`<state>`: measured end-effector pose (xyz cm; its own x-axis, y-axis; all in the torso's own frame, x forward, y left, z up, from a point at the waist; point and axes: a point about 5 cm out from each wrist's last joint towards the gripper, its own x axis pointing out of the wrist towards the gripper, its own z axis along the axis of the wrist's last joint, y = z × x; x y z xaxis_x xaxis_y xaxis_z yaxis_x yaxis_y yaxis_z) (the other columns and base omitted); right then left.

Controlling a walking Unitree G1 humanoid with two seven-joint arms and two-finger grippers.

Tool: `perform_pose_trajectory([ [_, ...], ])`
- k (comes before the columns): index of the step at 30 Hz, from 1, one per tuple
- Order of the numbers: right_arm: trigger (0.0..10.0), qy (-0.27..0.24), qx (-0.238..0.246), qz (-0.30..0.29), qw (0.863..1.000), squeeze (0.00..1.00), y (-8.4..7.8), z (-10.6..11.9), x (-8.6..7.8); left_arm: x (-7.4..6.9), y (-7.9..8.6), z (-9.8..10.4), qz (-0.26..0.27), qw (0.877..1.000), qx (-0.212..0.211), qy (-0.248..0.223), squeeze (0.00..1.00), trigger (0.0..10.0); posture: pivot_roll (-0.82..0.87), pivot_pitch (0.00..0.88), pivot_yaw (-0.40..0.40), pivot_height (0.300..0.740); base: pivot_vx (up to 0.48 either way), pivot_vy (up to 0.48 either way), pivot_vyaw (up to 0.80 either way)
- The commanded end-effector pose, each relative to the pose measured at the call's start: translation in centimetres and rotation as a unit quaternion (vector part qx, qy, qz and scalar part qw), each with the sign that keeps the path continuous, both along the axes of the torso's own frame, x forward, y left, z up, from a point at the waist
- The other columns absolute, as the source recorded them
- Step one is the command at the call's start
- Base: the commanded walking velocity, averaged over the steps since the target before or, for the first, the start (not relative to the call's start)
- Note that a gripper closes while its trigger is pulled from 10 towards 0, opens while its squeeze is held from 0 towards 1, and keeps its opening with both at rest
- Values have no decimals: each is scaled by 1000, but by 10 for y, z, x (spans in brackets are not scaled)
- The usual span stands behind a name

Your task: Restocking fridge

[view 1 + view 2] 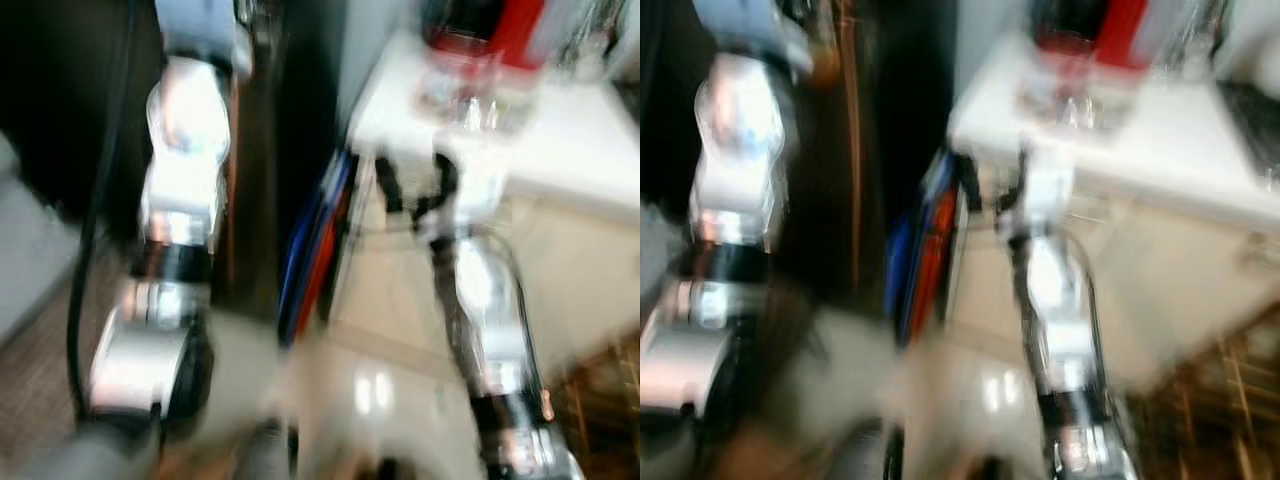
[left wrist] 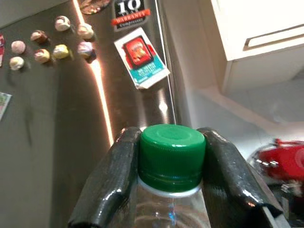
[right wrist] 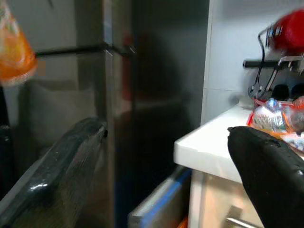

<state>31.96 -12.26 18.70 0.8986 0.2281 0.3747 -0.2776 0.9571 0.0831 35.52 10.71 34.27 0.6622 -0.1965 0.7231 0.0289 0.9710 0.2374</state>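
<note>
Left wrist view: left pincer (image 2: 172, 178) grips a green-capped bottle (image 2: 172, 154) before the magnet-dotted fridge door (image 2: 61, 109). Right pincer (image 3: 166, 175) gapes empty beside the white worktop (image 3: 213, 142).

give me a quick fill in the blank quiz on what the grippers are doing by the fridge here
1. The left gripper is shut on a clear bottle with a ____ cap.
2. The right gripper holds nothing; its fingers stand ____.
3. Small round magnets stick to the ____ door.

Missing words: green; open; fridge
</note>
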Motion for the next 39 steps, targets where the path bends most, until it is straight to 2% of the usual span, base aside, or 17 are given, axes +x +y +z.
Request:
perform_pose_trajectory([
  [1,10000,2,-2,-10,1000,0,-4,-2,-1,-1,-13,-2,-20,1000,22,8,0,10000,-64,0,-17,740,-480,0,0],
  [2,10000,3,-2,-10,1000,0,-3,-3,-2,2,-14,-7,-20,999,24,24,0,10000,-64,0,-12,740,0,0,0],
  [4,10000,8,-6,-13,1000,0,-3,-7,-4,6,-12,-38,-59,994,7,95,0,10000,-65,0,-2,740,0,0,0],
  [6,10000,13,-8,-19,1000,0,-4,-10,-4,6,-7,-55,-55,991,13,120,0,10000,-65,0,2,740,0,0,0],
  [7,10000,18,-8,-24,1000,0,-5,-13,-5,4,-3,-75,-51,988,22,145,0,10000,-61,0,6,740,0,0,0],
  [9,10000,20,-8,-25,999,0,-5,-14,-5,3,-1,-83,-50,986,24,157,0,10000,-60,0,7,740,0,0,0],
  [11,10000,24,-11,-27,999,0,-5,-17,-7,0,5,-105,-58,976,-20,208,0,10000,-61,0,11,740,0,0,0],
  [13,10000,32,-22,-29,999,0,-4,-24,-10,-10,13,-141,-57,960,-52,268,0,10000,-64,0,18,740,0,0,0],
  [16,10000,68,-40,-50,996,0,-8,-44,-14,-30,21,-179,-46,945,-52,321,0,10000,-41,0,15,740,0,0,0],
  [19,10000,118,-68,-80,987,0,-16,-70,-21,-47,32,-202,-28,935,-41,353,0,10000,-28,0,12,740,0,0,0],
  [24,10000,184,-62,-102,976,0,-28,-102,-30,-53,44,-218,2,926,-38,375,0,10000,11,0,2,740,0,0,0],
  [27,10000,190,-56,-105,975,0,-29,-103,-30,-53,43,-214,3,929,-39,368,0,10000,15,0,-14,740,0,0,0],
  [29,10000,178,-63,-86,978,0,-23,-96,-29,-53,40,-206,-3,933,-26,358,0,10000,-1,0,-21,740,0,0,0],
  [31,10000,169,-68,-75,980,0,-20,-94,-29,-53,39,-207,-6,931,-31,362,0,10000,-13,0,-21,740,0,-454,0],
  [34,10000,169,-68,-84,980,0,-24,-96,-31,-52,30,-214,-25,926,-39,374,0,10000,-36,0,-5,740,0,-480,0],
  [35,10000,169,-69,-88,979,0,-27,-96,-30,-52,22,-214,-40,925,-42,377,0,10000,-47,0,7,740,0,-480,0],
  [39,10000,173,-71,-95,978,0,-32,-98,-28,-53,7,-213,-68,925,-30,374,0,10000,-54,0,14,740,0,-480,0],
])
